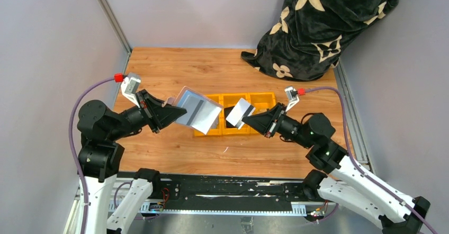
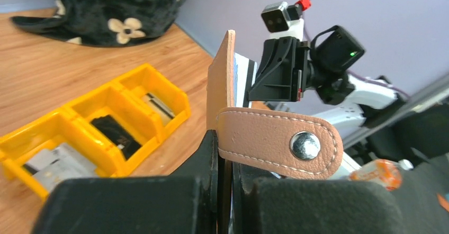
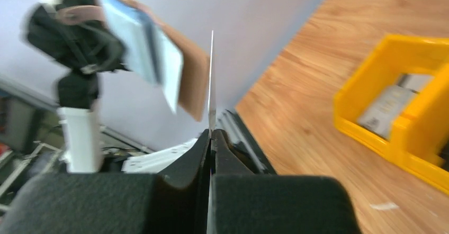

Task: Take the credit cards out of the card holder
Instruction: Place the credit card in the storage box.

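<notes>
The left gripper (image 1: 173,112) is clamped on the holder (image 1: 200,112), which sticks out ahead of its fingers, and the right gripper (image 1: 250,122) pinches one card (image 1: 238,112), clear of the holder; being thin, light, stiff and probably slippery, the card is best gripped deep on its flat faces.

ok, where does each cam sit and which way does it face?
Top external: above and behind the bases, looking down on the table; both arms show, left gripper shut on the card holder, right gripper on a credit card.
Left wrist: looks along its own fingers rightward, at the right arm.
Right wrist: looks along its own fingers leftward, at the left arm.
Shared: all see the yellow tray; both wrist views show the card holder.
</notes>
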### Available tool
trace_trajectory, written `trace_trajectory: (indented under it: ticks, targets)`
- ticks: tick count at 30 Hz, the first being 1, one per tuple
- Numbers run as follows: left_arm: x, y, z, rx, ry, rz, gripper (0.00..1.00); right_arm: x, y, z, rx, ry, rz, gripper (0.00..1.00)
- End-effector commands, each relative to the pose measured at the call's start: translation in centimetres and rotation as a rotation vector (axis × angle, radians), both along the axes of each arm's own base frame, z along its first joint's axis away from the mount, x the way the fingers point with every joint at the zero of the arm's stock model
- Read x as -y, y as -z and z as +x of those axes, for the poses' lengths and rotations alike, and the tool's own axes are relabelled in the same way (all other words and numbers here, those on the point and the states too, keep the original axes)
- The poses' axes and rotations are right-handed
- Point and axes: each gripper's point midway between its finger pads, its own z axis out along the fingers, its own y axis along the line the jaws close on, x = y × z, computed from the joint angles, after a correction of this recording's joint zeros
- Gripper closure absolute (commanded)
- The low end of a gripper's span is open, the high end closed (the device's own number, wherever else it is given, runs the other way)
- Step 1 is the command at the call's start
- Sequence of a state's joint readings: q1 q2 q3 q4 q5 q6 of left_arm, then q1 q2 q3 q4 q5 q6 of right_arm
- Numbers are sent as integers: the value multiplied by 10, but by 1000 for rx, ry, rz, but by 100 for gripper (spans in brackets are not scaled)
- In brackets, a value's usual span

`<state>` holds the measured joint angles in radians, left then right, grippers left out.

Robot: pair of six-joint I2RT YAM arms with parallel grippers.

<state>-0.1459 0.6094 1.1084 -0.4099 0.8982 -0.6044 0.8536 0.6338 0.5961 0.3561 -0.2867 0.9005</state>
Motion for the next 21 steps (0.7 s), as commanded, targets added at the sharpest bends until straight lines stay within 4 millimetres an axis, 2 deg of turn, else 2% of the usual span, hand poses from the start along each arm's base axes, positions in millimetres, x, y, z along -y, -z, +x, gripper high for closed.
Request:
trace_trajectory:
  ticks: [1, 2, 4, 5, 7, 10, 11, 19, 21]
  targets:
    - [-18, 7, 14, 70, -145, 120, 100, 7, 60, 32, -140, 97, -290, 100]
    - [-22, 7, 15, 83, -171, 140, 100, 2, 75, 39, -176, 98, -348, 100]
    - [-27, 9, 15, 94, -203, 170, 100, -6, 90, 49, -205, 90, -415, 100]
    - [-27, 10, 13, 98, -199, 173, 100, -15, 105, 57, -240, 76, -462, 100]
    - [-23, 13, 6, 93, -163, 159, 100, -34, 116, 68, -260, 30, -506, 100]
    - [-18, 16, -6, 89, -107, 143, 100, -59, 146, 83, -315, -31, -602, 100]
    - [-17, 17, -9, 91, -94, 143, 100, -68, 146, 90, -316, -45, -626, 100]
    - [-13, 21, -19, 78, -48, 136, 100, -109, 193, 127, -364, -38, -810, 100]
    - [-12, 20, -20, 81, -44, 133, 100, -116, 212, 134, -397, -43, -850, 100]
